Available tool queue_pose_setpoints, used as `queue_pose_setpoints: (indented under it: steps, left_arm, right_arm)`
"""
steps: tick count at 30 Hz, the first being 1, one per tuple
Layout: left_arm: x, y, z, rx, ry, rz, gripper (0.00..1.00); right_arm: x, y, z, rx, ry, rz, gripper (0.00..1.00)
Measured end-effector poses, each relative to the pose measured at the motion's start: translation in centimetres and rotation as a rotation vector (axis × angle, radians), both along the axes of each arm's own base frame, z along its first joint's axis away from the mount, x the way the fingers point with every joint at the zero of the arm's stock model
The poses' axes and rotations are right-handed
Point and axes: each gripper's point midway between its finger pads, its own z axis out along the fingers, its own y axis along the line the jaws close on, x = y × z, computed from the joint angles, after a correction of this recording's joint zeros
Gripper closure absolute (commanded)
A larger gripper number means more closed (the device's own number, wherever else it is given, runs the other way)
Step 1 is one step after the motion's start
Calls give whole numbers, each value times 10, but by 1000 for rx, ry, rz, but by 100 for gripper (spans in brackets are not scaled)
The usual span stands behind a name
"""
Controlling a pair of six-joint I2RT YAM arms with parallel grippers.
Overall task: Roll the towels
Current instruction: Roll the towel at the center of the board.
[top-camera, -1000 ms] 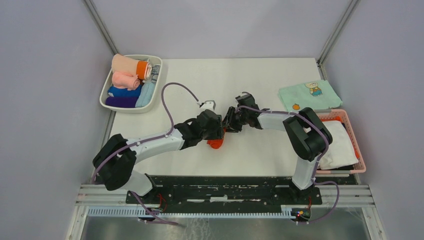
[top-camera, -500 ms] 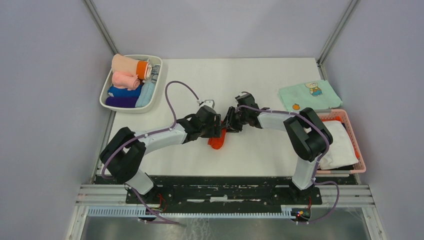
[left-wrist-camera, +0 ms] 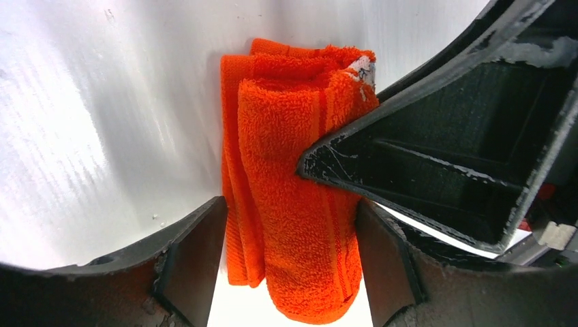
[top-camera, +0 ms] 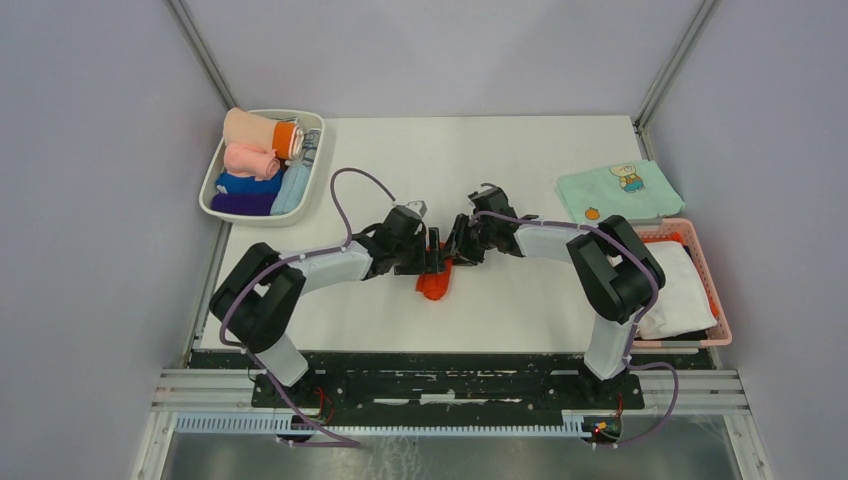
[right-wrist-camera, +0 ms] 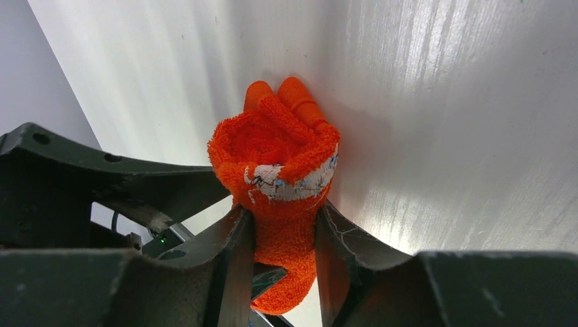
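A red-orange towel [top-camera: 433, 284], rolled into a short thick roll, lies on the white table between the two arms. In the right wrist view my right gripper [right-wrist-camera: 285, 238] is shut on one end of the roll [right-wrist-camera: 276, 146], its pads pressed into both sides, with the white label showing. My left gripper [left-wrist-camera: 290, 266] is open and straddles the roll's [left-wrist-camera: 286, 157] other end. One pad brushes the cloth and the other stands just off it. In the top view the left gripper [top-camera: 432, 257] and the right gripper [top-camera: 457, 251] meet nose to nose over the towel.
A white bin [top-camera: 258, 221] at the far left holds several rolled towels in peach, pink, blue and purple. A mint-green cloth with a bear print [top-camera: 618, 190] lies flat at the far right. Beside it stands a pink basket [top-camera: 706, 268] holding a white cloth [top-camera: 680, 290].
The left gripper has opened wider around the roll and its arm has swung, the wrist shifting slightly away from the near edge. The right gripper and the towel have stayed put.
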Motion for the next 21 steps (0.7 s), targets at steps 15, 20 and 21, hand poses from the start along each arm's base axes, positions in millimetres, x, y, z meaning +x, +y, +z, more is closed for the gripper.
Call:
queue_pose_setpoints:
  steps: [15,20,21]
  left_arm:
    - [2,3,-9,-79,51,-3,26]
    - [-2,12,-7,-48,59,16,23]
    - [-3,14,-6,-41,60,21,22]
  right_arm:
    - [-1,3,2,-17,-24,29,59]
    - [-4,7,3,-34,-28,47,60]
    - [-5,7,3,-40,-29,51,60]
